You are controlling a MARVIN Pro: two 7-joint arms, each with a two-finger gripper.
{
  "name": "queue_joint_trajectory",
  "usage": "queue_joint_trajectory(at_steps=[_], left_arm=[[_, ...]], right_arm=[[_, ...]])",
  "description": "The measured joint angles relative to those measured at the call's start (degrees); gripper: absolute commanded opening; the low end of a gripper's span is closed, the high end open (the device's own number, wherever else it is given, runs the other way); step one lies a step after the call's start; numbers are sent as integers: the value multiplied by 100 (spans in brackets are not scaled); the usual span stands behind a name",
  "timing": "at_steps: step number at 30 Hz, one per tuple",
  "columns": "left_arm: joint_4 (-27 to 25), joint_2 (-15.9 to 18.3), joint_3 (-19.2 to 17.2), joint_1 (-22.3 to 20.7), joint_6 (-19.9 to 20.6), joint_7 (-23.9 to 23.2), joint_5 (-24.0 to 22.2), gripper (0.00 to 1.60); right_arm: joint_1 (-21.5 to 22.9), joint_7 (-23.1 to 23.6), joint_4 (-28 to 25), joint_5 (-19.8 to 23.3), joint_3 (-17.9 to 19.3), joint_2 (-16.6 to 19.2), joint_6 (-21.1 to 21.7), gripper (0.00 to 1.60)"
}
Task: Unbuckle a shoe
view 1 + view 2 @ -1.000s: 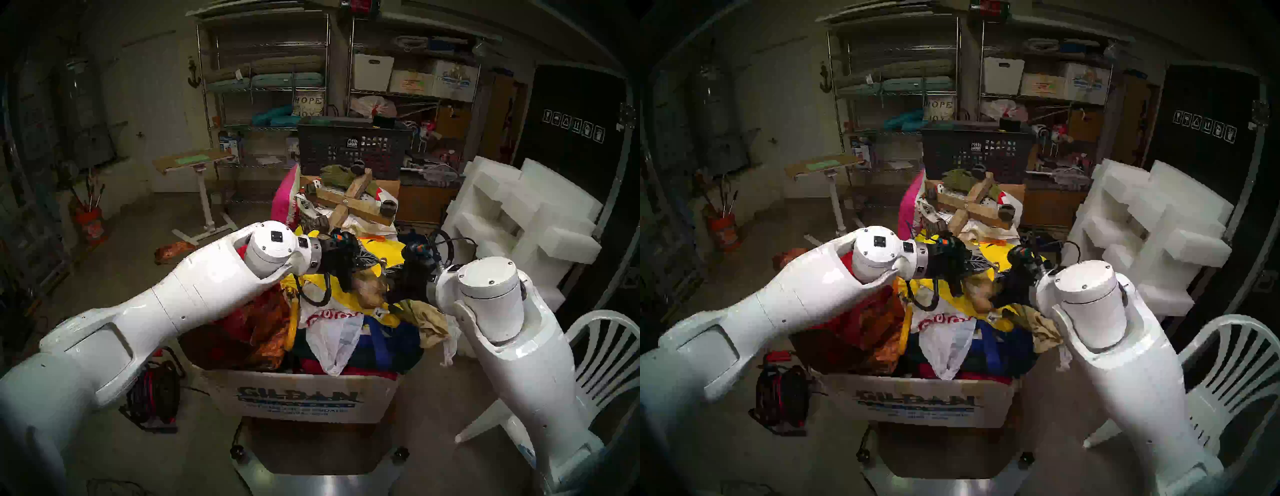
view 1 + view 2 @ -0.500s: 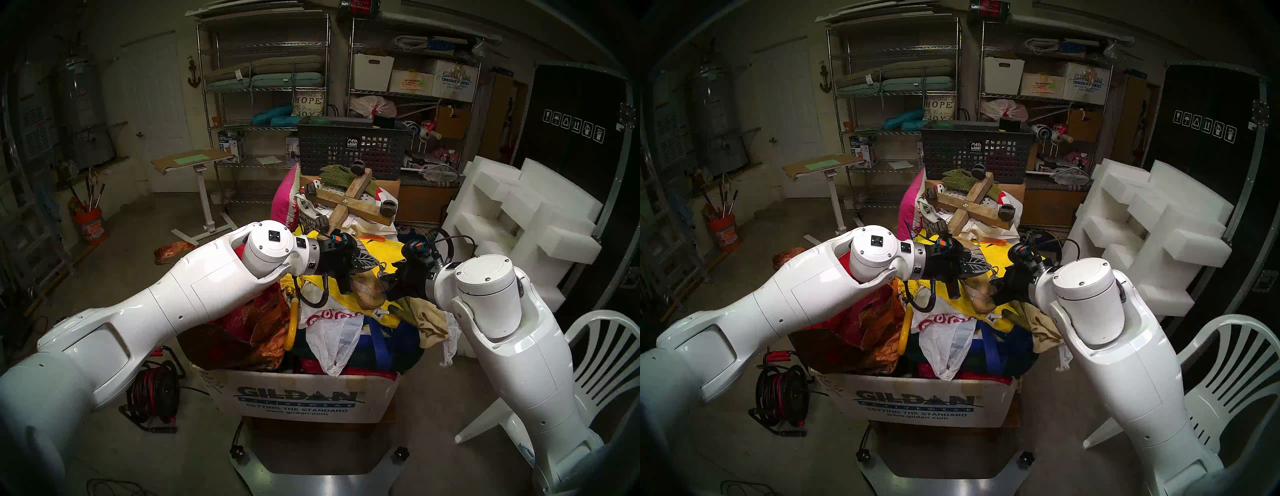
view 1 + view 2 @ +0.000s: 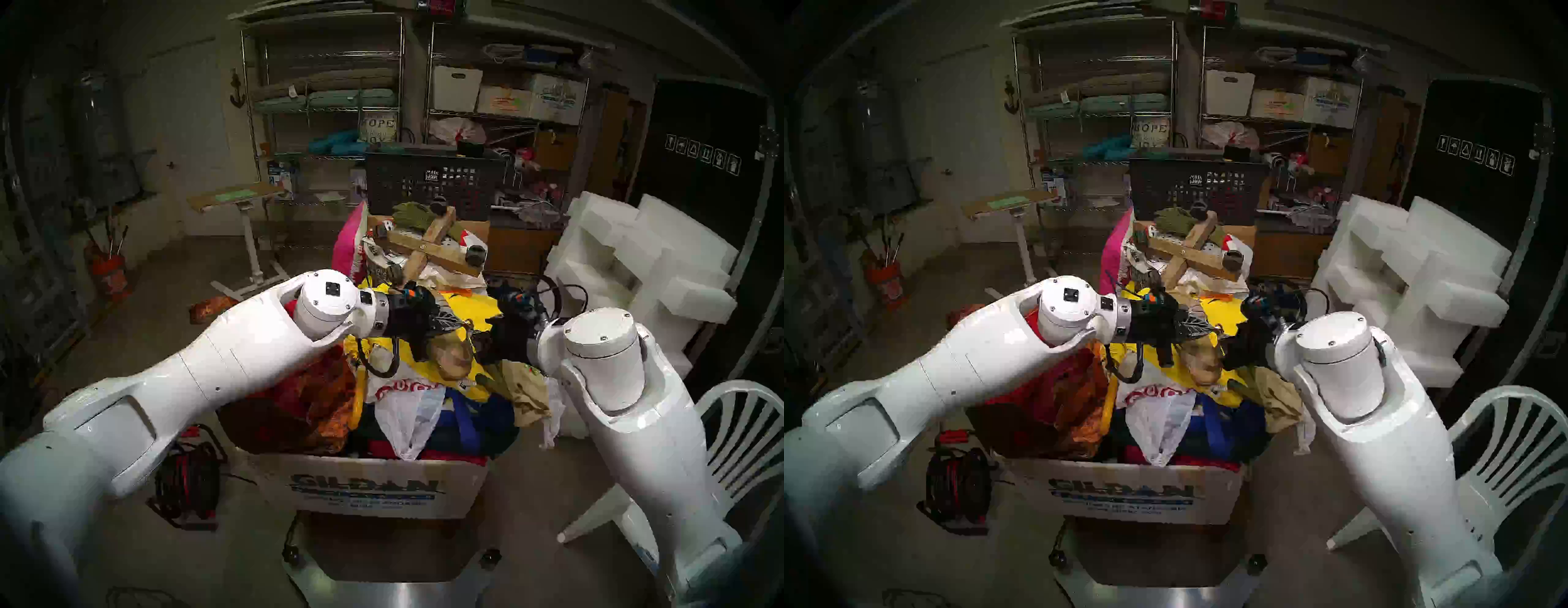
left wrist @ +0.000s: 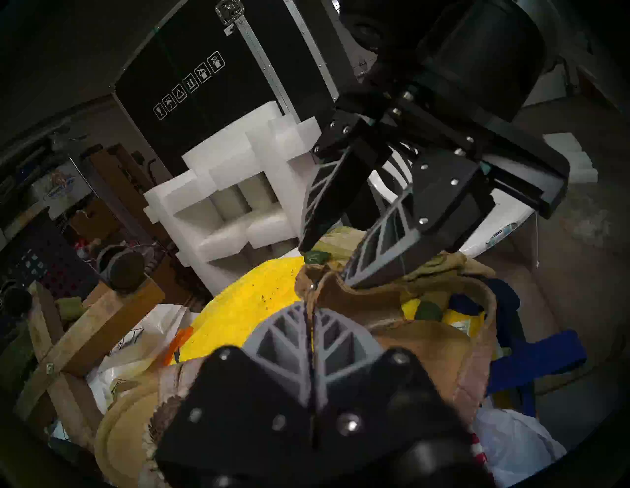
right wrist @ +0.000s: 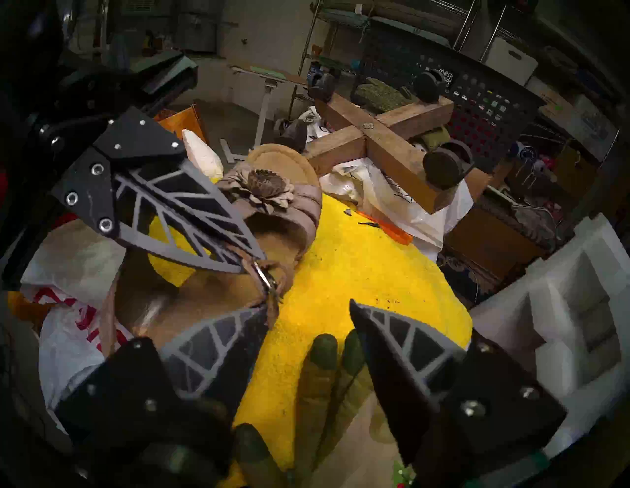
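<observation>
The tan shoe [image 5: 283, 218], a sandal with a flower over the toe, lies on a yellow cloth [image 5: 361, 272] on top of the pile. My left gripper [image 5: 254, 264] is shut, pinching the thin ankle strap just beside the small metal buckle [image 5: 265, 277]. My right gripper [image 5: 306, 306] stands open just right of the buckle. Its left finger [image 5: 231, 337] touches the loose strap end, and nothing sits between the jaws. In the left wrist view my shut left gripper [image 4: 310, 306] holds the strap, with the open right gripper [image 4: 325, 265] just beyond. The head view shows the shoe [image 3: 452, 361] between both hands.
Tan gloves with green fingertips [image 5: 324, 354] lie under the right gripper. A wooden cross with casters [image 3: 428, 246] sits behind the pile. The heap fills a Gildan cardboard box [image 3: 369, 488]. White foam blocks [image 3: 636, 254] and a white plastic chair [image 3: 742, 424] stand at the right.
The right gripper's jaws have spread apart beside the strap, and its hand has drawn slightly back to the right. The left gripper keeps its pinch and has shifted slightly left.
</observation>
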Motion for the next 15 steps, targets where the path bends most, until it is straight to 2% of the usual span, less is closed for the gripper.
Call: queue_joint_trajectory(at_steps=[11, 15], left_arm=[[33, 37, -1, 0, -61, -92, 2, 0], [58, 52, -5, 0, -86, -124, 2, 0]], right_arm=[[227, 218, 143, -61, -174, 116, -32, 103], [350, 321, 200, -132, -288, 196, -57, 96]])
